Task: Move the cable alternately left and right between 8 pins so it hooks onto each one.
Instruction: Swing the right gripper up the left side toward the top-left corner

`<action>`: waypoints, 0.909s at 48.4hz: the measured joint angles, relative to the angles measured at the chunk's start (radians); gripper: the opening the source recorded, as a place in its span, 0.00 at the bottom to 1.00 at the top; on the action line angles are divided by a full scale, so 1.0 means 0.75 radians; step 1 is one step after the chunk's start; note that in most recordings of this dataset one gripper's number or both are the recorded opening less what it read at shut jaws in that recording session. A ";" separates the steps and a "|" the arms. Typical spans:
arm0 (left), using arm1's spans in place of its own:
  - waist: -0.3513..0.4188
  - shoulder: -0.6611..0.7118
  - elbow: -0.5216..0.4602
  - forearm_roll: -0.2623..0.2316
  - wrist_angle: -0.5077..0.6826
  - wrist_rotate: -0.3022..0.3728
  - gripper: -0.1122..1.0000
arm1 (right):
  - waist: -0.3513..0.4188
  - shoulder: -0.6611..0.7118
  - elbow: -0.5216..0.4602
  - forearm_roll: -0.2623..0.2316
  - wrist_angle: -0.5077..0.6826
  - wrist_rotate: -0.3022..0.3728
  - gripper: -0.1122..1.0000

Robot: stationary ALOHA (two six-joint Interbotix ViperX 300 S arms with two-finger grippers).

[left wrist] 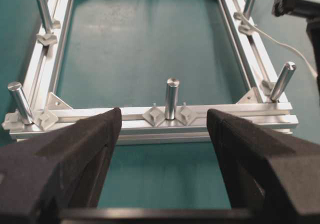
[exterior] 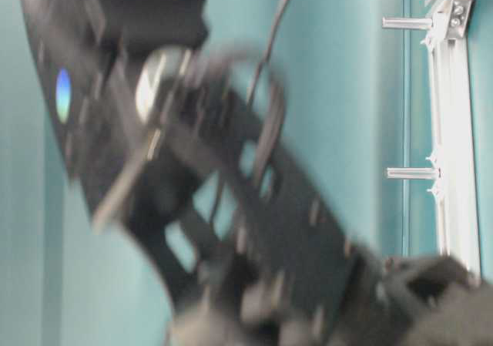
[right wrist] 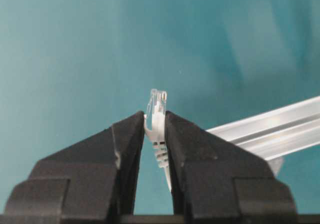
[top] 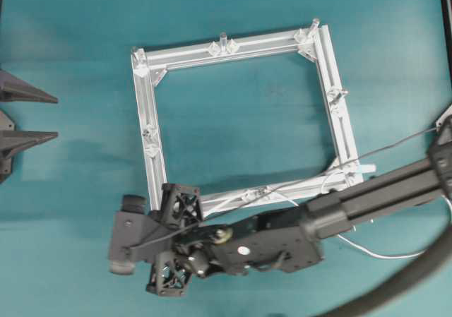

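Right gripper point(right wrist: 155, 134) black fingers point(right wrist: 127, 149) pinched shut on small clear plastic plug point(right wrist: 157, 109) of the thin white cable point(top: 367, 250); plug tip pokes out past the fingertips, over teal tabletop point(right wrist: 75, 44). Square silver aluminium frame point(right wrist: 270, 129) bar just right of the fingers. Cable trails back along the arm, past frame's near corner. Left gripper point(left wrist: 162, 129) spread wide, holding nothing; clear-silvery upright pins point(left wrist: 172, 98) stand just beyond its fingertips.
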 measured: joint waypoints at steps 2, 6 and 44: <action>0.000 0.000 0.000 0.000 0.000 0.000 0.75 | -0.008 0.018 -0.043 0.076 0.033 -0.051 0.25; 0.000 0.000 0.000 0.000 -0.002 0.000 0.75 | -0.037 0.051 -0.117 0.205 0.076 -0.119 0.25; 0.000 0.000 0.000 0.002 0.000 0.000 0.76 | -0.192 0.182 -0.397 0.331 0.258 0.192 0.25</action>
